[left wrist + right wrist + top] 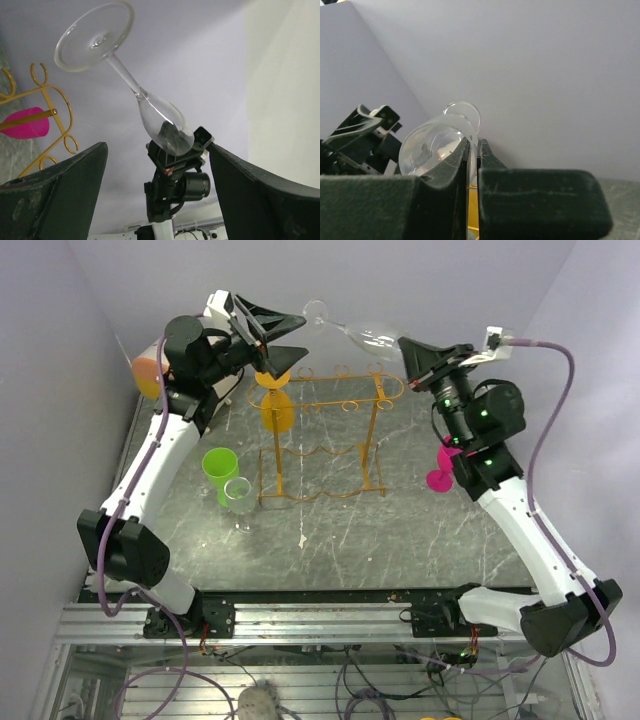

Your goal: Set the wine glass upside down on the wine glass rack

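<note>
- My right gripper [405, 345] is clamped on the clear, long-stemmed wine glass [352, 330], its two fingers pinching the wall of the bowl at the rim.
- The glass hangs in the air, tipped almost flat. Its bowl points right into my right gripper and its round foot points left.
- My left gripper [300, 333] stands wide open just left of that foot, one finger on each side and neither touching it.
- The glass lies between my two grippers at the far side of the orange-gold wire wine glass rack [374, 440], clear of its top rail.
- An orange wine glass [277, 410] sits foot-up at the rack's left end.
- A green plastic cup [220, 465] and a clear tumbler [238, 495] stand near-left of the rack.
- A pink glass [438, 478] is on the right, beside my right arm.
</note>
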Tool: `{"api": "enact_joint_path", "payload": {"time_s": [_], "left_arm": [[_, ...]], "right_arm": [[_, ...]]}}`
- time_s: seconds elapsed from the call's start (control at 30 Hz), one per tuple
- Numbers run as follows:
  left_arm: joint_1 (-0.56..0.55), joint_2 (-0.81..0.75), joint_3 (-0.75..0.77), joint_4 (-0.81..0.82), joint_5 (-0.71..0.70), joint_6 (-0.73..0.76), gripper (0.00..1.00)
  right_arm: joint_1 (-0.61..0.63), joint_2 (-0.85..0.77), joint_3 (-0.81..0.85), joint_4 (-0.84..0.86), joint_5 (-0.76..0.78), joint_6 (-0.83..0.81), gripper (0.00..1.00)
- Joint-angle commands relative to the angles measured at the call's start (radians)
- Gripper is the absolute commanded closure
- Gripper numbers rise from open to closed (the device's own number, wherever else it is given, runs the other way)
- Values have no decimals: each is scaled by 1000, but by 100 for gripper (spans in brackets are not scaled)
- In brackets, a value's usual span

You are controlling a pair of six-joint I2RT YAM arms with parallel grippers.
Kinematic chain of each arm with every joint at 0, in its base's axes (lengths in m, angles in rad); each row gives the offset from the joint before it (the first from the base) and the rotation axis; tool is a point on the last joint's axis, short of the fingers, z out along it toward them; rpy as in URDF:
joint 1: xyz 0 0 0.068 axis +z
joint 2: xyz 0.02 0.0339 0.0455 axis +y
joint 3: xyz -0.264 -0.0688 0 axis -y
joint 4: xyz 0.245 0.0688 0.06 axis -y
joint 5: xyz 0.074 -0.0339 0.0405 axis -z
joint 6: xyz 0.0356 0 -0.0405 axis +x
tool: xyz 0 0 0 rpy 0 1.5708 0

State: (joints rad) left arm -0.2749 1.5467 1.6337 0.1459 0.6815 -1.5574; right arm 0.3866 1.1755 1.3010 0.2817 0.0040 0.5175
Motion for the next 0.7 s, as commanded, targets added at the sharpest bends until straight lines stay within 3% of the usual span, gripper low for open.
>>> {"api": "enact_joint_path", "payload": {"time_s": [0.0, 0.3, 0.67], "left_arm": [[-13, 34, 56, 64, -58, -56, 5], [-14, 87, 73, 42, -95, -68, 4], [-11, 90, 63, 64, -97, -80, 11]], "right_arm": [[55, 8, -55, 265, 138, -69, 100], [173, 83, -75, 373, 188, -110, 100], [317, 117, -103, 461, 263, -215, 100]]}}
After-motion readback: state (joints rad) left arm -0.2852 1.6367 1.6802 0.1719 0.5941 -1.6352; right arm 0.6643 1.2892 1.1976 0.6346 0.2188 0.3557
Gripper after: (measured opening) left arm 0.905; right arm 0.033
